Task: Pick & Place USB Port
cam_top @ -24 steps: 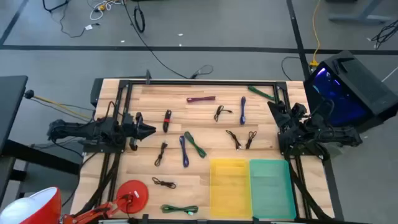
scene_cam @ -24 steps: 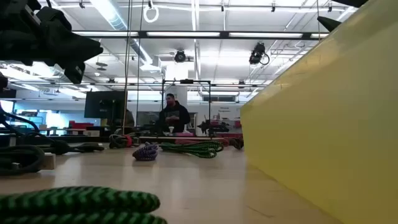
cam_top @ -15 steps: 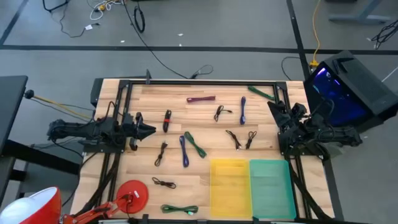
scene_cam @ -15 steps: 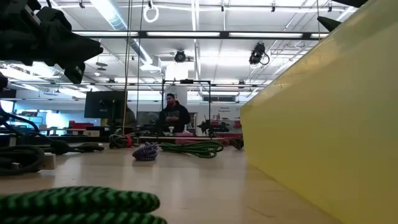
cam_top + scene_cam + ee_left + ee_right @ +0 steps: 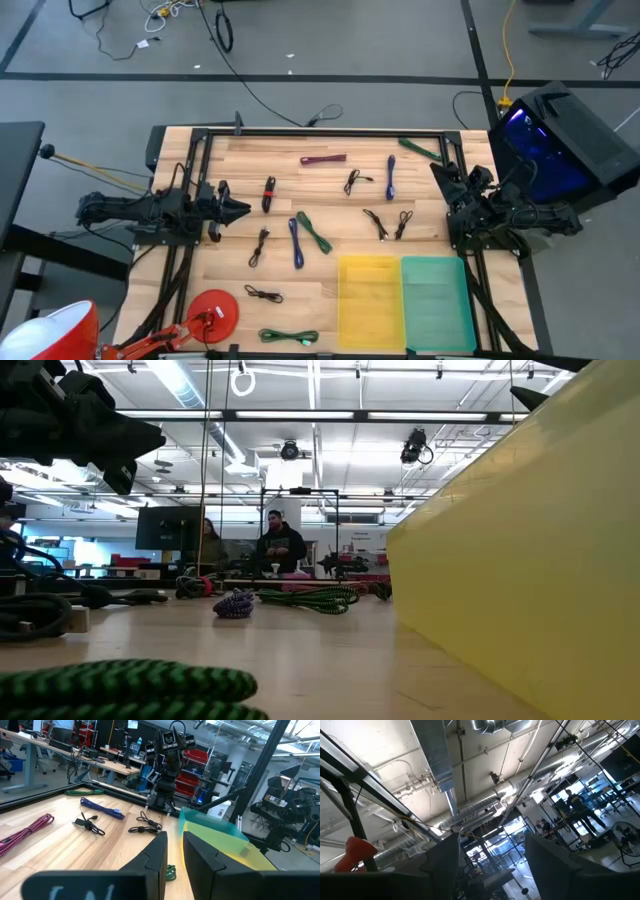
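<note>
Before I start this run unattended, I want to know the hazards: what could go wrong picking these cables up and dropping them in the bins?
Two risks, as I judge them. The blue cable and green cable lie touching near the table's middle, so the left claw might lift both or drag one. The yellow bin and green bin stand side by side, so a drop near their shared wall could land in the wrong one. The right claw waits at the table's right edge.

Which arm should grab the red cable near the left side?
Left. The left gripper sits right beside the red cable, pointing across the table. The right gripper waits at the far right edge, aimed at the ceiling.
</note>
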